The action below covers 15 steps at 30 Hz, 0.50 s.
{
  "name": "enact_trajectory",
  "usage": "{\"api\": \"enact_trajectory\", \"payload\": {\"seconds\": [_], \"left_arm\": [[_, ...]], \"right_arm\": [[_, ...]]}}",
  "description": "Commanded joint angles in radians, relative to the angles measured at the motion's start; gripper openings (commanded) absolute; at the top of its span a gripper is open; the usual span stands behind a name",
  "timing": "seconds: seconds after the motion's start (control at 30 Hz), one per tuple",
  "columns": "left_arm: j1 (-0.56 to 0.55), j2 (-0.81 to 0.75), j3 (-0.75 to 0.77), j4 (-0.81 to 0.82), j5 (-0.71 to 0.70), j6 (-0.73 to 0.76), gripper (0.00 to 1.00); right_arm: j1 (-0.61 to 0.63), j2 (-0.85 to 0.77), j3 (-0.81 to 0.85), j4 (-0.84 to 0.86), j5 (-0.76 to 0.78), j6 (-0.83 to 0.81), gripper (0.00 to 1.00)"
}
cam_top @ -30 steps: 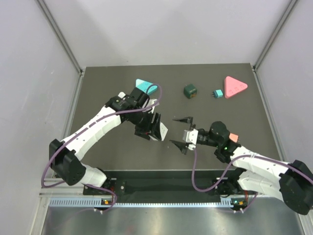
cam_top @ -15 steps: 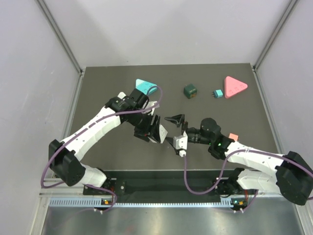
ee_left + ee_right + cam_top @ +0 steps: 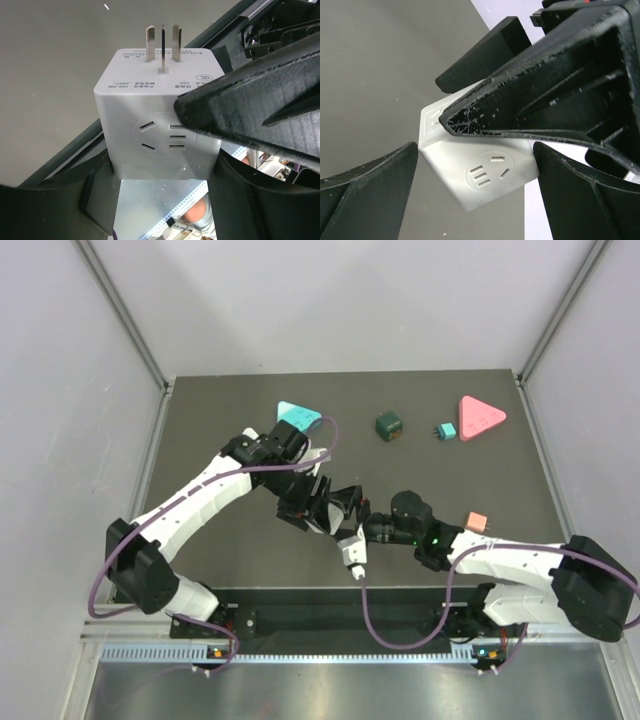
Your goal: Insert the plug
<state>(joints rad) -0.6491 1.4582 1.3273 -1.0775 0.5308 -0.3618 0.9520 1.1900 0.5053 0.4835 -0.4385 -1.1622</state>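
Observation:
The plug is a white cube adapter (image 3: 160, 120) with three metal prongs on its far face and socket holes on the face toward the camera. My left gripper (image 3: 162, 162) is shut on it, one finger on each side, holding it above the table (image 3: 250, 540). In the top view only a sliver of the white cube (image 3: 324, 524) shows under the left gripper (image 3: 318, 505). My right gripper (image 3: 475, 175) is open, its fingers (image 3: 365, 185) standing on either side of the cube (image 3: 480, 165) without visibly touching it. One right finger crosses the left wrist view.
At the back of the dark table lie a teal triangle (image 3: 297, 413), a green cube (image 3: 389, 425), a small teal plug piece (image 3: 445, 430) and a pink triangle (image 3: 480, 417). A salmon block (image 3: 476, 523) lies beside the right arm. Grey walls enclose three sides.
My right arm has swung left, bringing its open fingers from the table's middle up around the white cube. The left gripper kept its hold and barely moved.

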Motion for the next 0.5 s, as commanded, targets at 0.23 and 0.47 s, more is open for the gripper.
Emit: {"api": "enact_trajectory", "payload": {"seconds": [0.23, 0.47], "left_arm": [[0.017, 0.024, 0.081, -0.022, -0.001, 0.049, 0.0], [0.098, -0.033, 0.119, 0.077, -0.077, -0.046, 0.52]], "right_arm": [[0.03, 0.045, 0.004, 0.139, 0.058, -0.031, 0.27], [0.04, 0.036, 0.045, 0.17, 0.101, 0.287, 0.0]]}}
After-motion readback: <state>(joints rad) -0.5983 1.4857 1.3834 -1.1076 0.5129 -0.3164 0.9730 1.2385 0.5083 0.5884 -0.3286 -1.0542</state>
